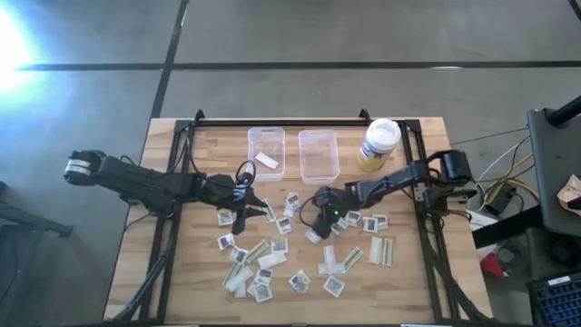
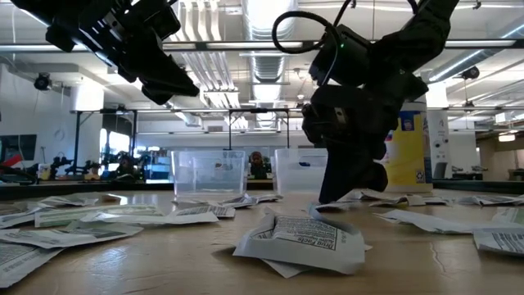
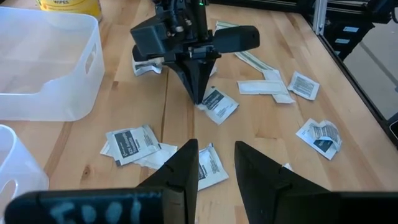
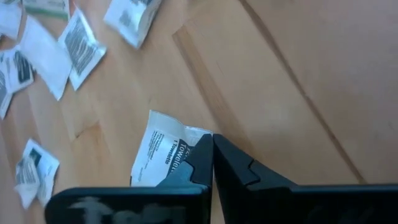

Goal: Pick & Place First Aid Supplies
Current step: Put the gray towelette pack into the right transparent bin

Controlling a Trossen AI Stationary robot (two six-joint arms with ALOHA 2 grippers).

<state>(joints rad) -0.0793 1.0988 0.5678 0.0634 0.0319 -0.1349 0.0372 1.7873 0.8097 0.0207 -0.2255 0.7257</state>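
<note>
Many small first aid packets [image 1: 272, 263], square white ones and long pale strips, lie scattered flat on the wooden table [image 1: 182, 272]. My right gripper [image 4: 212, 146] is at the table's middle, tipped steeply down and shut on one white printed packet [image 4: 163, 152], which also shows in the left wrist view [image 3: 219, 104]. My left gripper [image 3: 214, 163] hangs open above the packets left of the middle [image 1: 243, 216], with nothing between its fingers. One packet [image 1: 268, 160] lies inside the left clear bin [image 1: 266, 136]. My right gripper pinches the packet's edge by one corner [image 4: 191, 138] between its two fingertips. The fingers come from above, slanting down from the table's right side. The rest of the packet [image 3: 222, 107] lies flat on the table beside the fingertips.
Two clear bins [image 1: 319, 154] stand side by side at the table's far middle. A white-lidded yellow jar [image 1: 379, 143] stands right of them. A black frame [image 1: 281, 123] runs along the far edge and both sides. Cables and dark equipment [image 1: 554, 163] lie beyond the right edge.
</note>
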